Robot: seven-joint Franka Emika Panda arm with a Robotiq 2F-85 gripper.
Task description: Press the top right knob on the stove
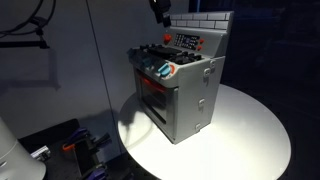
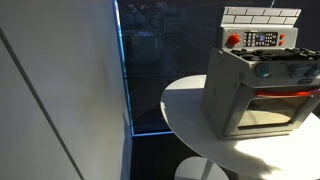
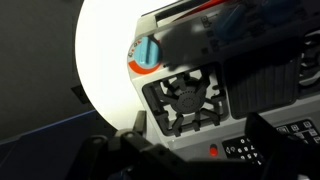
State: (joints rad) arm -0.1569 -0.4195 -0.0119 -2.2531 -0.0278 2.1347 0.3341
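Slip risk: knobs sit close together, so a slightly off descent could hit the teal knob [image 3: 147, 52] instead
Shove risk: a hard push may slide the stove [image 1: 182, 88], which stands on the white table [image 1: 250, 130]
Arm: gripper [image 1: 160, 12] hangs above the stove's rear, apart from it
Pincer: apparently spread, though the wrist view is blurred

Dim, glaring white table [image 1: 250, 130], blurry wrist view

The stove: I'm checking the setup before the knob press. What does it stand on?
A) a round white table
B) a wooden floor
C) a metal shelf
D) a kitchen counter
A: in both exterior views the stove stands on the round white table.
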